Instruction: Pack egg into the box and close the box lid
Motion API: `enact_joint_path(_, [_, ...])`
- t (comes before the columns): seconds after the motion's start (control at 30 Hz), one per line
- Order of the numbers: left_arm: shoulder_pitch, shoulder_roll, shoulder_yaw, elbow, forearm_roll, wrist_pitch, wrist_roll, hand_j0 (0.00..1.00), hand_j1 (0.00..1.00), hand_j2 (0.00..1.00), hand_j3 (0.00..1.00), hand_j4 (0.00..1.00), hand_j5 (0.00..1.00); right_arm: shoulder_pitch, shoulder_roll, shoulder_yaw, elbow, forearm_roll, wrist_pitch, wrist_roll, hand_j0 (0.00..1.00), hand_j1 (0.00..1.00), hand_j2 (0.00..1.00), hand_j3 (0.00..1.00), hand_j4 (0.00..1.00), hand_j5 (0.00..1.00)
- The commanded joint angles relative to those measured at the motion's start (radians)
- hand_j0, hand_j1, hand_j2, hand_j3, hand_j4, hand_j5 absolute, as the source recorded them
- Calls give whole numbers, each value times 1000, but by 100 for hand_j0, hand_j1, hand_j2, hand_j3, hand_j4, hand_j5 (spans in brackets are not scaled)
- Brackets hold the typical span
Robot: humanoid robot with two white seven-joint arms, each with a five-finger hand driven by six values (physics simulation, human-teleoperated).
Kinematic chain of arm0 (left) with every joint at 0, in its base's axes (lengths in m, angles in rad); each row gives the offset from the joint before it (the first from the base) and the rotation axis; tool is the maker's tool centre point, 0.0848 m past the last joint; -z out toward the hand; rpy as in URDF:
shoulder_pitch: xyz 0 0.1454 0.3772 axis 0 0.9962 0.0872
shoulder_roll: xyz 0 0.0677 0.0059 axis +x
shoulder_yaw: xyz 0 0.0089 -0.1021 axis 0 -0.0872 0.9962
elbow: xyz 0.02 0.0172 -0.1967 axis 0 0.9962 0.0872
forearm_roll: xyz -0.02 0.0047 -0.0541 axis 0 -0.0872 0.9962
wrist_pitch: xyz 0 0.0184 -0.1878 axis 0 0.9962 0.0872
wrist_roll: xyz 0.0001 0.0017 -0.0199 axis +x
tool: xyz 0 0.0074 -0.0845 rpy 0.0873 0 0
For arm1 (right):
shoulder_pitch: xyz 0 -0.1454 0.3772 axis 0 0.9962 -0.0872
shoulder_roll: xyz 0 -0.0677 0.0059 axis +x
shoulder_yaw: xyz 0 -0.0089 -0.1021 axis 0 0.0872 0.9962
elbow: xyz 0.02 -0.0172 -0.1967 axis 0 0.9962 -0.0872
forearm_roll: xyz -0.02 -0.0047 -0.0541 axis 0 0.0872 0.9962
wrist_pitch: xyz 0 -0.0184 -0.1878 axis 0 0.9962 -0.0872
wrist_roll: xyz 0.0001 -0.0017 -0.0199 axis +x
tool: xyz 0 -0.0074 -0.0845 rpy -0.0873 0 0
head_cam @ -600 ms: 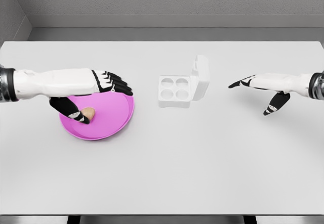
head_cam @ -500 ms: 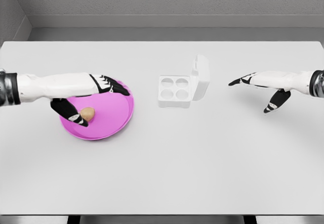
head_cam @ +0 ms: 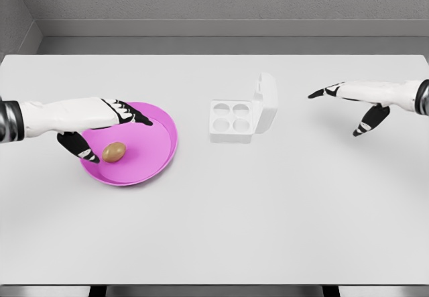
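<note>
While the left hand hovers over the nine o'clock side of the pink plate, the brown egg lies loose on that plate, just beside the thumb but gripped by nothing. Fingers reach flat across the plate's far rim, thumb hanging down at the egg's nine o'clock, so the hand is spread and empty. At the plate's three o'clock, well apart on the white table, sits the white egg box, four cups bare, its lid standing upright along the box's three o'clock edge. Further out at three o'clock, the right hand floats above the table, fingers stretched toward the box, thumb dropped, holding nothing.
</note>
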Motion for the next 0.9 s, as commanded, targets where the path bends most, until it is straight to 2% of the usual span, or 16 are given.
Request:
enact_joint_path(0.0, [5, -4, 3, 2, -8, 2, 0, 100, 100, 100, 100, 100, 100, 0, -4, -2, 1, -4, 4, 0, 100, 100, 100, 100, 100, 100])
enact_joint_path(0.33, [26, -41, 1, 39, -9, 6, 0, 100, 100, 100, 100, 100, 100, 2, -7, 11, 6, -4, 13, 0, 100, 100, 100, 100, 100, 100])
enact_joint_path(0.53, [32, -82, -1, 105, -15, 2, 0, 100, 100, 100, 100, 100, 100, -6, -22, 28, 6, -4, 10, 0, 100, 100, 100, 100, 100, 100])
enact_joint_path(0.87, [46, -87, -1, 128, -17, 2, 0, 100, 100, 100, 100, 100, 100, -18, -14, 57, 4, -4, 7, 0, 100, 100, 100, 100, 100, 100])
